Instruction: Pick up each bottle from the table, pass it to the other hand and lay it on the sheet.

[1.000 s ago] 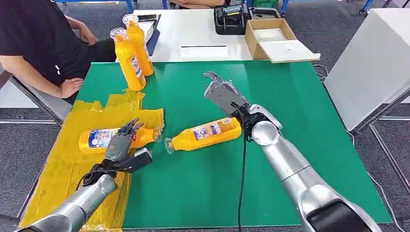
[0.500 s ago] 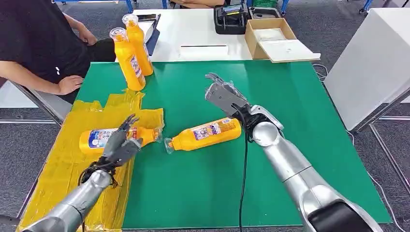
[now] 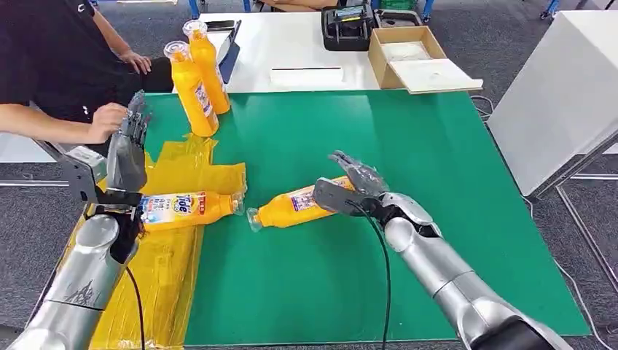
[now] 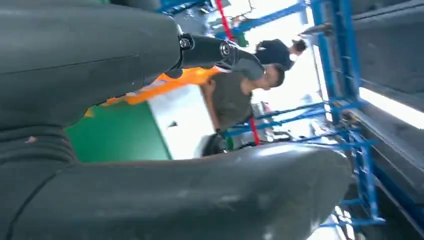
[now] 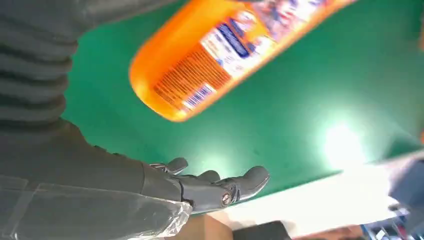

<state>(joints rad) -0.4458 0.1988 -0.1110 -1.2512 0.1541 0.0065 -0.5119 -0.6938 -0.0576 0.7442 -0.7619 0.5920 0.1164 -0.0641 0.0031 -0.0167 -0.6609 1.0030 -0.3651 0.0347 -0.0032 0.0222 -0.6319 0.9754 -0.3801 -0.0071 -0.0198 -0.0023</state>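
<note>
The right hand is the nearer one to the loose bottle, which lies on its side on the green mat. It hovers over the bottle's base end with fingers spread wide and nothing held; the right wrist view shows the base just off the palm, fingers stretched past it and not closed on it. The bottle's long axis runs from that base, under the hand, leftward and a little toward the robot, to a clear cap that nearly touches the edge of the yellow sheet. I'd judge the next grasp belongs to the right hand, closing across the body near the base.

On the sheet lies a second bottle, lengthwise like the first, its label reading "Tide". The left hand is raised above the sheet's far-left part, fingers straight and upright, holding nothing, well apart from the loose bottle.

Beyond the sheet's far edge two upright bottles stand together on the mat; their labels are too small to read. Left of the sheet sits a person in black.
</note>
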